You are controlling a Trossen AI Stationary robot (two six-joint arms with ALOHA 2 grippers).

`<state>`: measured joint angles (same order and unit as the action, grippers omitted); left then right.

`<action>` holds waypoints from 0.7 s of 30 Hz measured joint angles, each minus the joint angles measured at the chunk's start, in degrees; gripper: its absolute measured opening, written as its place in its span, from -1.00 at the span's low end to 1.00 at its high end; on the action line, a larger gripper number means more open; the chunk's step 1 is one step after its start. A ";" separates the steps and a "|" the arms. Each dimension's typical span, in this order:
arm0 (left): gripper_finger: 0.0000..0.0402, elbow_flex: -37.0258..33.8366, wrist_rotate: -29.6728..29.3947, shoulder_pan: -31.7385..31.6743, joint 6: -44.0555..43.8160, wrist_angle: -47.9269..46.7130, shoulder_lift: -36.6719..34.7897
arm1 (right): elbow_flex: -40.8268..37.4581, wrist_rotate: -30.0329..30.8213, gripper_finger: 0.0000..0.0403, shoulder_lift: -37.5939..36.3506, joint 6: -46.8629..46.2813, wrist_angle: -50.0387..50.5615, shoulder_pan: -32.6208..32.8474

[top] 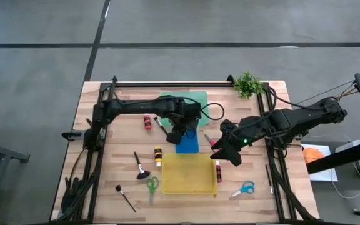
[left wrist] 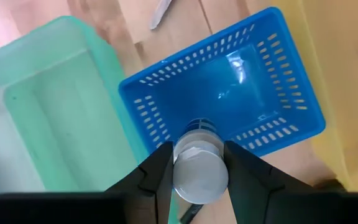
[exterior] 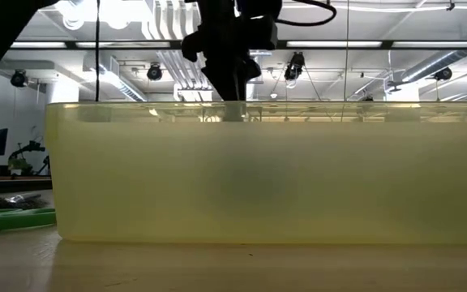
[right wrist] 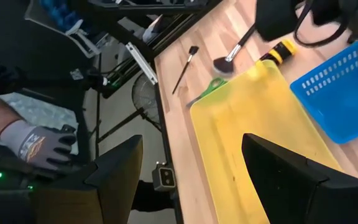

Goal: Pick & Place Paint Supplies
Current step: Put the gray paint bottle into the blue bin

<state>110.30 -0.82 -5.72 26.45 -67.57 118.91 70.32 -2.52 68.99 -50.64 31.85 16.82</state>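
Left end effector (left wrist: 197, 180) clamped, right (right wrist: 191, 180) spread.

A robotics lab or industrial workshop: a wooden worktop (top: 117, 169) framed with black rails stands on a grey concrete floor (top: 36, 75), beneath a high open ceiling hung with strip lights (exterior: 169, 20), ducts and pipes.

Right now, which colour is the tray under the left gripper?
Blue, seen best in the left wrist view.
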 joint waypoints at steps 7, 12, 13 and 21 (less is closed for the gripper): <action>-0.40 -0.07 -0.06 -0.06 -3.18 1.92 0.34 | -0.04 1.27 0.35 -0.01 -0.36 0.99 0.91; -0.40 -3.54 -0.05 0.01 -4.89 3.23 0.34 | -0.04 1.27 0.35 -0.02 -0.39 0.97 1.07; -0.40 -4.58 -0.14 0.00 -5.35 3.87 0.34 | -0.04 1.27 0.35 -0.02 -0.39 0.97 1.07; -0.40 -10.14 -3.30 0.00 -8.30 9.78 -0.39 | -0.04 1.24 0.35 -0.02 -0.80 0.95 1.07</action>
<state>100.16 -4.12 -5.73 18.15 -57.79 118.51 70.28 -1.28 68.97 -51.44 32.80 17.89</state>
